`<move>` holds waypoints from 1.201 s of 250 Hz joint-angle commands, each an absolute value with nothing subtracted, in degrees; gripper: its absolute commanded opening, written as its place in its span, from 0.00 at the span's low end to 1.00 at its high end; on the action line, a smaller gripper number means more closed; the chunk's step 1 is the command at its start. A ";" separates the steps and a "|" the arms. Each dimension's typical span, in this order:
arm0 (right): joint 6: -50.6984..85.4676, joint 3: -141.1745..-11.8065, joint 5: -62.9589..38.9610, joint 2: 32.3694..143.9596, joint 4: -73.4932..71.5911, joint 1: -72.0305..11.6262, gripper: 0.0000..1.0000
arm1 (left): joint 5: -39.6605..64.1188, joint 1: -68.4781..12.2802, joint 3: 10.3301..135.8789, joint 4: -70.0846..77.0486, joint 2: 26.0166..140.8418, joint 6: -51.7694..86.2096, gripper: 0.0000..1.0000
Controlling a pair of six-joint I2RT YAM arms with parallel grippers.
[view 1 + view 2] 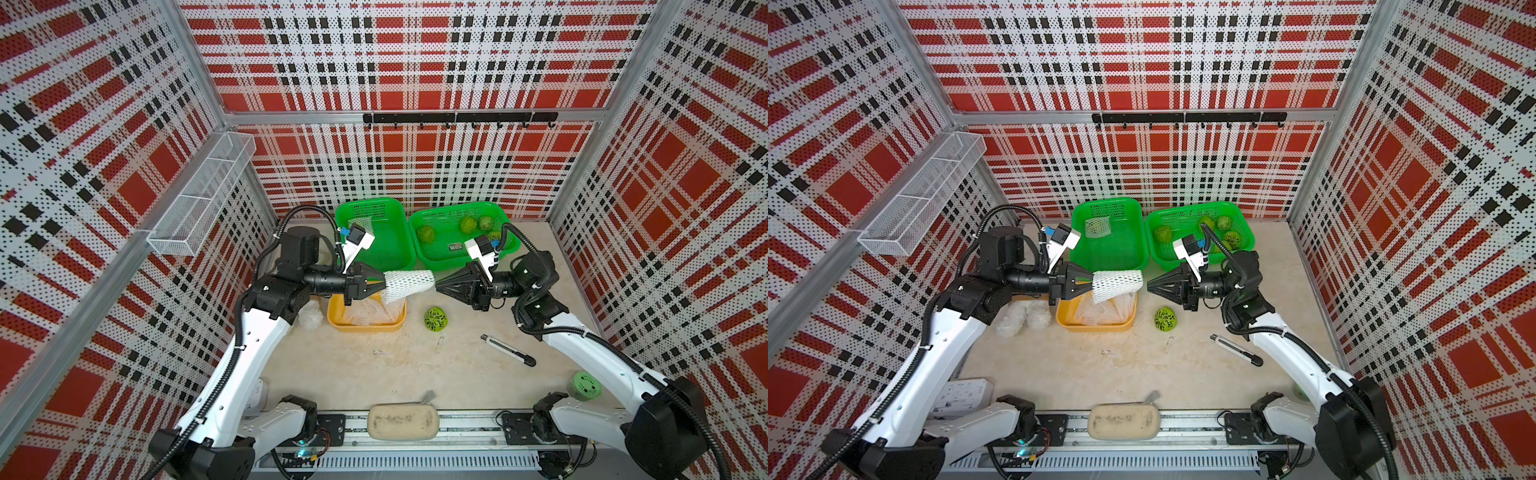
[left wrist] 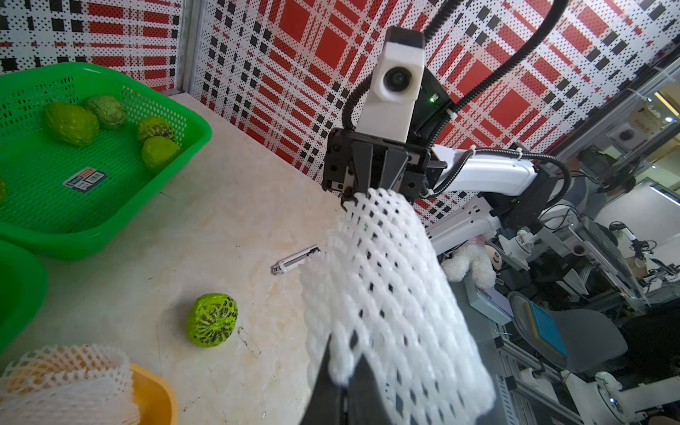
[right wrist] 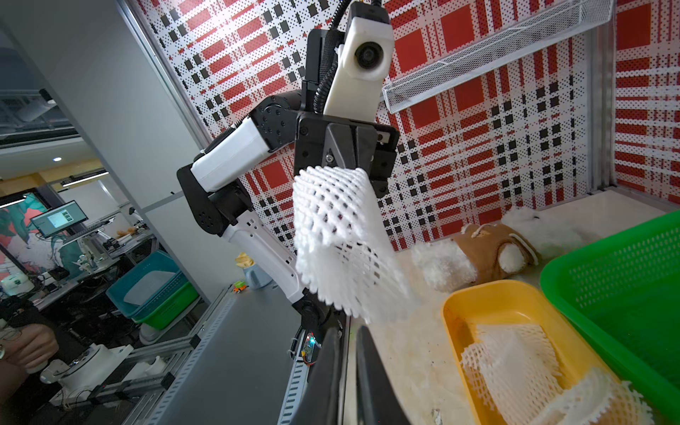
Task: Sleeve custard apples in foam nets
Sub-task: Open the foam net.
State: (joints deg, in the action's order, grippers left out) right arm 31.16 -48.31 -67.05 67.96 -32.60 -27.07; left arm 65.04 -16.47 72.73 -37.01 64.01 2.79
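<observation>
My left gripper (image 1: 384, 286) is shut on one end of a white foam net (image 1: 409, 281), which sticks out level over the yellow tray (image 1: 365, 326). More foam nets (image 3: 515, 364) lie in that tray. My right gripper (image 1: 437, 285) faces it, shut and empty, with its tips right at the net's free end (image 3: 353, 257). Several custard apples (image 1: 468, 224) lie in the right green basket (image 1: 440, 259). One custard apple (image 1: 435, 319) sits loose on the table. A sleeved one (image 1: 1097, 226) rests in the left green basket (image 1: 1121, 257).
A utility knife (image 1: 508, 350) lies on the table to the right. A white plush bear (image 1: 311, 314) sits left of the tray. A pale green round container (image 1: 584, 386) and a beige pouch (image 1: 403, 422) are near the front edge. A wire shelf (image 1: 203, 195) hangs on the left wall.
</observation>
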 commanded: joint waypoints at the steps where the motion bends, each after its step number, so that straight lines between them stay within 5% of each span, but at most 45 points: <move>1: 31.58 -50.00 -68.75 68.62 -36.95 -28.79 0.13 | 67.32 -16.23 72.01 -35.00 63.30 3.92 0.00; 300: 1.86 -64.33 -68.69 70.30 0.40 -31.39 0.15 | 72.19 -13.90 69.11 -35.37 59.78 2.20 0.00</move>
